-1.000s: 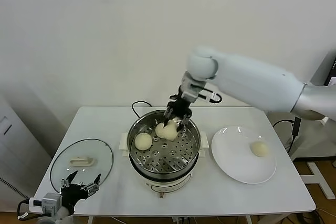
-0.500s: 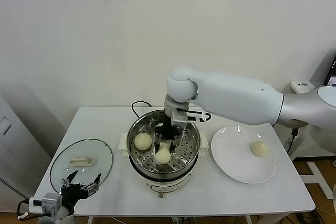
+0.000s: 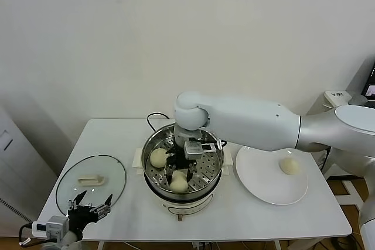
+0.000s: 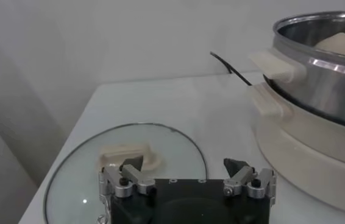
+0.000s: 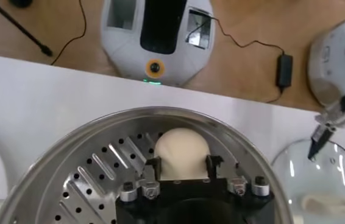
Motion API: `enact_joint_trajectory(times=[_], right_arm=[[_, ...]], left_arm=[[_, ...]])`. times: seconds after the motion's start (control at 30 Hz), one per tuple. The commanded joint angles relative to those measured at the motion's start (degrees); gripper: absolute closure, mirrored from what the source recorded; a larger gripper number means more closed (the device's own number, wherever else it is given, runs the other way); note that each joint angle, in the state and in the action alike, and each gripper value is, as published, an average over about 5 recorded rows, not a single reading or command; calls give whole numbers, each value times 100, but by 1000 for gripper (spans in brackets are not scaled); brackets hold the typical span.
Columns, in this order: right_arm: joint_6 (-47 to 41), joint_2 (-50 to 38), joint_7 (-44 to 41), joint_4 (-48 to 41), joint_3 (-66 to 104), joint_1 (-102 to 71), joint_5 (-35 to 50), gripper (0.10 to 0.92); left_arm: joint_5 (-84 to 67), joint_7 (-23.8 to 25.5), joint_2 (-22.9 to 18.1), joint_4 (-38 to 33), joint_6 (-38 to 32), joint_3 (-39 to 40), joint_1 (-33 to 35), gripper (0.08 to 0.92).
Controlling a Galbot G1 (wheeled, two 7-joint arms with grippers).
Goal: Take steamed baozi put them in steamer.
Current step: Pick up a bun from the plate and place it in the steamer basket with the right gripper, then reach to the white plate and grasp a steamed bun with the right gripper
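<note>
right gripper [image 3: 179, 175] reaches down into the steamer [image 3: 153, 171] at the table's middle, near the front edge, its fingers opening around a baozi [image 3: 179, 183] at the tray's front. another baozi [image 3: 158, 157] sits on the tray's left side, and one [image 3: 288, 165] lies on the white plate [image 3: 263, 183] toward the right edge. left gripper [image 3: 89, 208] hovers at the front left corner, fingers apart, over the glass lid [image 3: 70, 188].

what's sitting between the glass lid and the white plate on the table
The steamer, seen in the head view, holding baozi, with the right hand lowered inside around one baozi.
</note>
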Motion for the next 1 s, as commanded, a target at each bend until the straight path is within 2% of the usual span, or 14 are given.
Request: enact_joint_trajectory(times=[0.03,0.17,0.27,0.67,1.0], right_arm=[[17,2,0,-14,122,-64,-359,321],[-79,-161,-97,-325,495,110,-319,225],[-251,-383,-179,-820,830,262,-186,206],[-1952,-1874,-379,-2670,768,618,687,203],[-2135,-2548,-397,-3604,685,163,701,203]], left_arm=[[-1,2,7,8,-4,-3,-3,177],[-12,3,18,9,-8,-15,-1,177],[-21,3,35,13,-12,-22,2,177],[-70,3,93,18,-9,-37,-13,177],[-103,1,129,32,1,-47,-45,177]])
